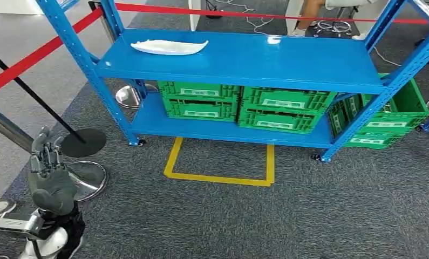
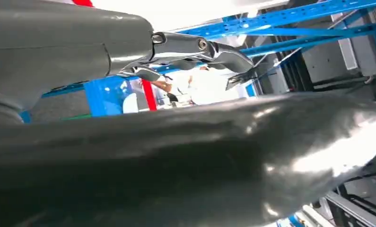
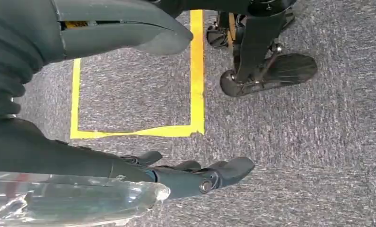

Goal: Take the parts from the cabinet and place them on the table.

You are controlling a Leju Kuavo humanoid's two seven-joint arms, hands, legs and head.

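A white, flat, elongated part (image 1: 169,47) lies on the top shelf of the blue cabinet rack (image 1: 244,62), toward its left end. My left hand (image 1: 49,175) is raised at the lower left, well short of the rack, with its fingers upright and apart and nothing in it. The left wrist view has that left hand (image 2: 176,151) close up, its thick thumb across the picture and its fingers (image 2: 200,47) stretched out above. My right hand (image 3: 96,165) hangs over the carpet, thumb and fingers apart with only floor between them. A clear glossy piece (image 3: 72,198) runs along its edge; I cannot tell what it is.
Green crates (image 1: 244,102) fill the lower shelf, and another (image 1: 387,116) stands at the rack's right end. A yellow tape square (image 1: 220,178) marks the carpet before the rack. Red barrier tape (image 1: 34,56) and stanchion bases (image 1: 83,143) stand on the left. A person's legs (image 1: 309,13) show behind.
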